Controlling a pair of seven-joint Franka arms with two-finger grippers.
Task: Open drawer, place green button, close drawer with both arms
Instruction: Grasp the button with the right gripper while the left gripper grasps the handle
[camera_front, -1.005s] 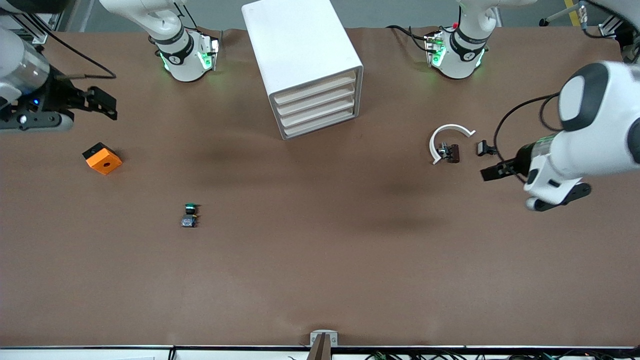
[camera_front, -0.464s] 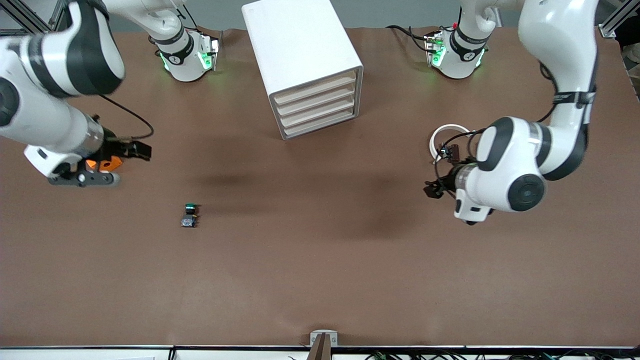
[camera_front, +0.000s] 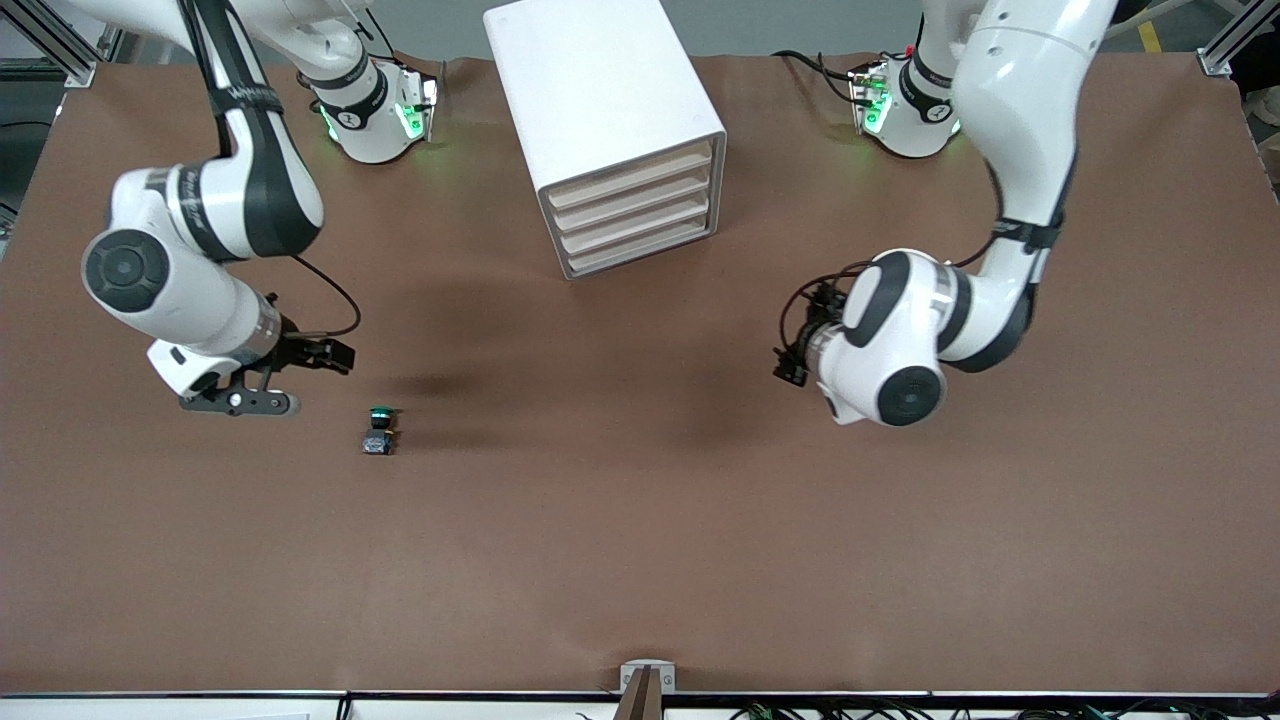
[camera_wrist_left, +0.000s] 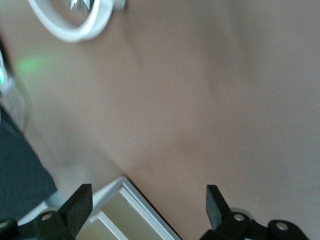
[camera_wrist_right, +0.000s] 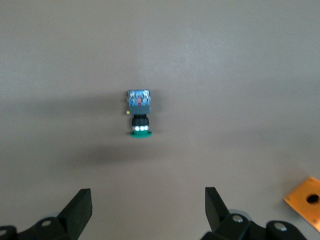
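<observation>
The white cabinet (camera_front: 600, 90) stands at the robots' edge of the table, its four pale drawers all pushed in; the drawer (camera_front: 640, 251) is the lowest one. The button (camera_front: 378, 430), green cap on a black body and grey-blue base, lies on the brown table nearer the front camera, toward the right arm's end. My right gripper (camera_front: 335, 357) hangs open just beside it; in the right wrist view the button (camera_wrist_right: 139, 115) lies ahead of the open right gripper (camera_wrist_right: 147, 207). My left gripper (camera_front: 786, 368) hangs open over bare table toward the left arm's end. In the left wrist view the left gripper (camera_wrist_left: 147, 207) frames a cabinet corner (camera_wrist_left: 125, 215).
An orange block (camera_wrist_right: 306, 197) lies near the button, covered by the right arm in the front view. A white ring (camera_wrist_left: 70, 25) lies on the table by the left arm, hidden under that arm in the front view.
Both arms have swung in from the table's ends. The right gripper passed over the orange block toward the button. The left gripper moved from the white ring toward the cabinet. Both stayed open.
</observation>
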